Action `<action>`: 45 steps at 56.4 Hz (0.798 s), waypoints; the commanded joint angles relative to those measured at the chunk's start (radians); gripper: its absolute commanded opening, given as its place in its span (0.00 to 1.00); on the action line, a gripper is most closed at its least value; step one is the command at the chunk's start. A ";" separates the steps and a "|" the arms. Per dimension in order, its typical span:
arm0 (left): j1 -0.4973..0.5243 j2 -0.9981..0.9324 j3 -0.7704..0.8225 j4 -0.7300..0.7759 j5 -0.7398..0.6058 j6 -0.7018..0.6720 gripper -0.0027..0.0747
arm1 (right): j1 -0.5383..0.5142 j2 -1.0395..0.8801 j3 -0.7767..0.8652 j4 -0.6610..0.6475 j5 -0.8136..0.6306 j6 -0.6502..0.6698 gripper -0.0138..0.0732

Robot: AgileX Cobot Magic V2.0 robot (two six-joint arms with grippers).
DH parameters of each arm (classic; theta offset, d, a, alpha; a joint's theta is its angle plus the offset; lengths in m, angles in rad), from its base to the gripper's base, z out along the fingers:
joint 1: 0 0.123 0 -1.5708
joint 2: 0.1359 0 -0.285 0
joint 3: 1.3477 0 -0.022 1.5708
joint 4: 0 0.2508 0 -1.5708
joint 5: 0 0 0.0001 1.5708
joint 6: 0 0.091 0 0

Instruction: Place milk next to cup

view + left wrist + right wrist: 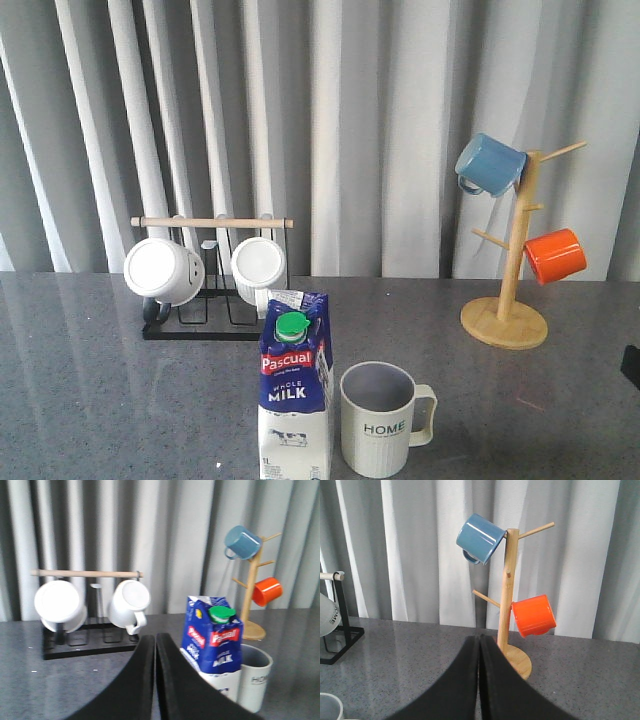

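Task looks essentially done: the milk [295, 390] stands on the grey table [90, 390] just beside the cup [379, 419], on the side away from the cup's handle, a thin gap or none between them, hard to tell which; nothing grips it, so what is left is at most arm retreat. Carton upright, long axis vertical, green cap and red Pascual label facing the front camera; cup upright too, mouth up, HOME facing front. Left gripper [155, 652] is closed with fingers pressed together, empty, well away from the carton; right gripper [480, 652] likewise closed and empty, well apart from the cup, aimed at the wooden mug tree [509, 605].
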 commanded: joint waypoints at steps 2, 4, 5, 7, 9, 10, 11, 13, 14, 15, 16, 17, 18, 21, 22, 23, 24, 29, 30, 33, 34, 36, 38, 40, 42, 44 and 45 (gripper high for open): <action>0.082 -0.164 0.096 0.079 -0.110 0.003 0.03 | -0.005 -0.011 -0.033 0.000 -0.065 -0.002 0.15; 0.110 -0.206 0.121 0.080 -0.095 0.003 0.03 | -0.005 -0.011 -0.033 0.000 -0.065 -0.002 0.15; 0.119 -0.228 0.134 0.079 -0.083 0.003 0.03 | -0.005 -0.011 -0.033 0.000 -0.065 -0.002 0.15; 0.142 -0.260 0.152 0.073 -0.061 0.003 0.03 | -0.005 -0.011 -0.033 0.000 -0.065 -0.002 0.15; 0.165 -0.285 0.166 0.072 -0.038 0.003 0.03 | -0.005 -0.011 -0.033 0.000 -0.065 -0.002 0.15; 0.179 -0.297 0.173 0.072 -0.023 0.003 0.03 | -0.005 -0.011 -0.033 0.000 -0.065 -0.002 0.15; 0.192 -0.304 0.178 0.072 -0.012 0.003 0.03 | -0.005 -0.011 -0.033 0.000 -0.065 -0.002 0.15; 0.213 -0.319 0.185 0.072 0.005 0.003 0.03 | -0.005 -0.011 -0.033 0.000 -0.065 -0.002 0.15; 0.225 -0.326 0.186 0.073 0.015 0.003 0.03 | -0.005 -0.011 -0.033 0.000 -0.065 -0.002 0.15; 0.236 -0.333 0.186 0.076 0.030 0.003 0.03 | -0.005 -0.011 -0.033 0.000 -0.065 -0.002 0.15; 0.242 -0.338 0.186 0.077 0.039 0.003 0.03 | -0.005 -0.011 -0.033 0.000 -0.065 -0.002 0.15; 0.251 -0.345 0.186 0.079 0.050 0.002 0.03 | -0.005 -0.011 -0.033 0.000 -0.065 -0.002 0.15; 0.258 -0.353 0.186 0.082 0.062 0.002 0.03 | -0.005 -0.011 -0.033 0.000 -0.065 -0.002 0.15; 0.271 -0.376 0.186 0.098 0.091 0.002 0.03 | -0.005 -0.011 -0.033 0.000 -0.065 -0.002 0.15; 0.272 -0.385 0.188 0.105 0.100 0.002 0.03 | -0.005 -0.011 -0.033 0.000 -0.065 -0.002 0.15; 0.273 -0.391 0.192 0.108 0.101 0.002 0.03 | -0.005 -0.011 -0.033 0.000 -0.065 -0.002 0.15; 0.275 -0.400 0.198 0.111 0.099 0.002 0.03 | -0.005 -0.011 -0.033 0.000 -0.065 -0.002 0.15; 0.275 -0.454 0.257 0.117 0.064 0.000 0.03 | -0.005 -0.011 -0.033 0.000 -0.065 -0.002 0.15; 0.275 -0.470 0.278 0.116 0.047 -0.001 0.03 | -0.005 -0.011 -0.033 0.000 -0.065 -0.002 0.15; 0.275 -0.513 0.344 0.114 -0.007 -0.012 0.03 | -0.005 -0.011 -0.033 0.000 -0.065 -0.002 0.15; 0.275 -0.532 0.371 0.114 -0.035 -0.019 0.03 | -0.005 -0.011 -0.033 0.000 -0.065 -0.002 0.15; 0.276 -0.565 0.402 0.114 -0.073 -0.035 0.03 | -0.005 -0.011 -0.033 0.000 -0.065 -0.002 0.15; 0.281 -0.594 0.391 0.115 -0.004 -0.044 0.03 | -0.005 -0.011 -0.033 0.000 -0.065 -0.002 0.15; 0.291 -0.585 0.389 0.116 0.012 -0.046 0.03 | -0.005 -0.011 -0.033 0.000 -0.065 -0.002 0.15; 0.299 -0.584 0.391 0.118 0.023 -0.048 0.03 | -0.005 -0.011 -0.033 0.000 -0.065 -0.002 0.15; 0.305 -0.586 0.391 0.118 0.045 -0.048 0.03 | -0.005 -0.011 -0.033 0.000 -0.065 -0.002 0.15; 0.307 -0.586 0.391 0.118 0.055 -0.047 0.03 | -0.005 -0.011 -0.033 0.000 -0.065 -0.002 0.15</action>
